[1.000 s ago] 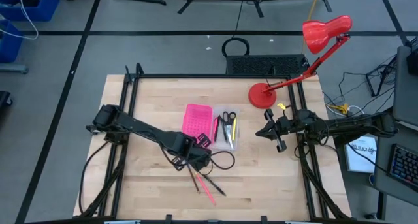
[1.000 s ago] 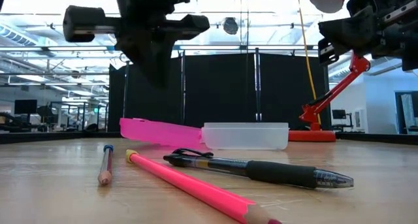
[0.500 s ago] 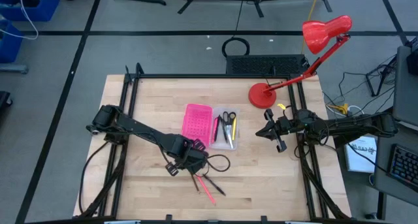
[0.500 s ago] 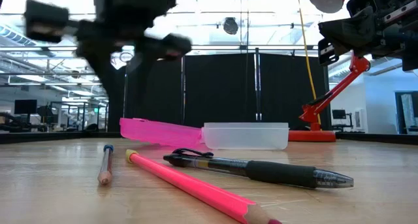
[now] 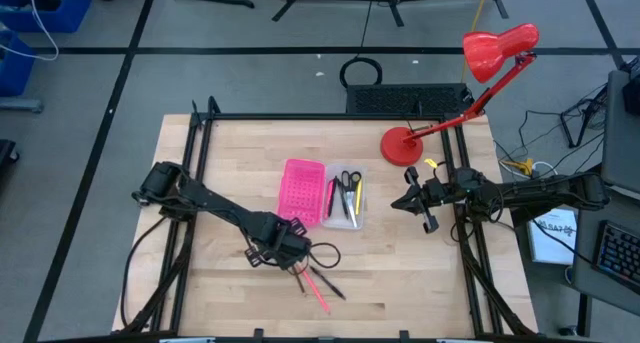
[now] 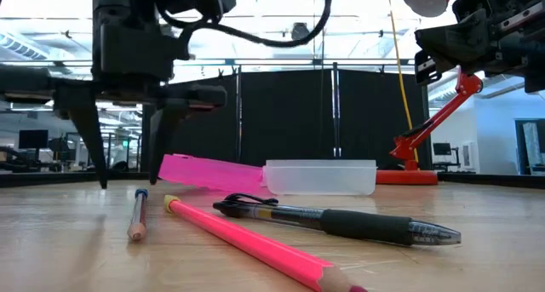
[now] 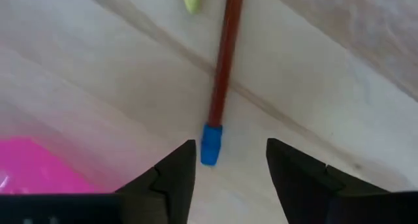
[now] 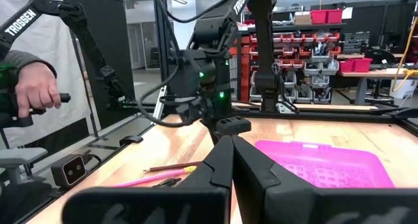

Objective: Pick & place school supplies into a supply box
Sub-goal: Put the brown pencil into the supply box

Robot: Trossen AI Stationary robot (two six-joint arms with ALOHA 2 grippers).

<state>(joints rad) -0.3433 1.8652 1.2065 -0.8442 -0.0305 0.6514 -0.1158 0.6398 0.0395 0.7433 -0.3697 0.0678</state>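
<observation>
My left gripper (image 5: 288, 259) is open and points down over a brown pencil with a blue eraser (image 6: 136, 214). Its fingers stand on either side of the eraser end (image 7: 210, 144), just above the table, touching nothing. A pink pencil (image 6: 255, 245) and a black pen (image 6: 341, 221) lie flat on the table beside it. The clear supply box (image 5: 347, 196) holds scissors and a few pens. It stands next to the pink dotted tray (image 5: 303, 188). My right gripper (image 5: 415, 203) is shut and empty, raised at the table's right side.
A red desk lamp stands with its base (image 5: 404, 144) at the table's far right. A looped black cable (image 5: 325, 251) hangs by my left wrist. A person's hand (image 8: 36, 90) holds a controller beyond the table's near edge. Bare wood lies left of the pencils.
My left gripper has gone from beside the trays toward the table's near edge and a little left. It has come down over the loose pencils, and its fingers now hang around the brown pencil's eraser end. The pencils, pen and trays have not moved.
</observation>
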